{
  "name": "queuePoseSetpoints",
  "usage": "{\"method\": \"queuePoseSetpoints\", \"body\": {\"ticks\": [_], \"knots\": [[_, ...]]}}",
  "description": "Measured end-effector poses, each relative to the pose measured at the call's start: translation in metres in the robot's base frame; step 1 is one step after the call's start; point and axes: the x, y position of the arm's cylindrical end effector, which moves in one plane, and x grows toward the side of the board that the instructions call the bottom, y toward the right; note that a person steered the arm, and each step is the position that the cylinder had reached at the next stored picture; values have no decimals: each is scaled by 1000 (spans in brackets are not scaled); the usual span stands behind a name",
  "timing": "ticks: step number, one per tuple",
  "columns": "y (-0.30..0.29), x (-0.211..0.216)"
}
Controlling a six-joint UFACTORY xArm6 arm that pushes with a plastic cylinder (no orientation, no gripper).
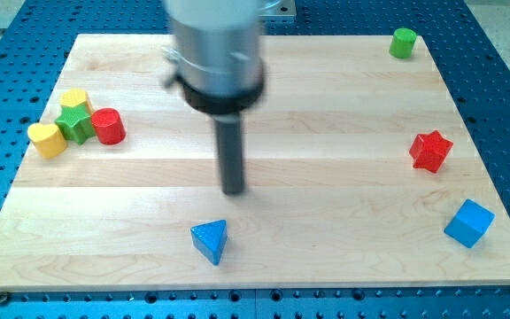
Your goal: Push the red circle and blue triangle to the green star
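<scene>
The red circle [109,126] stands at the view's left, touching the right side of the green star [76,123]. The blue triangle [211,240] lies near the view's bottom edge, left of centre. My tip [233,190] is just above and a little right of the blue triangle, apart from it, and far right of the red circle and green star.
A yellow block [75,99] sits above the green star and a yellow heart [46,139] to its lower left. A green cylinder [404,42] stands at the top right, a red star [430,151] at the right, a blue cube [468,222] at the bottom right.
</scene>
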Motion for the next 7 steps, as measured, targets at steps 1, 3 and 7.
{"method": "queuePoseSetpoints", "body": {"ticks": [1, 3, 7], "knots": [[42, 45], [-37, 75], [-231, -9]]}}
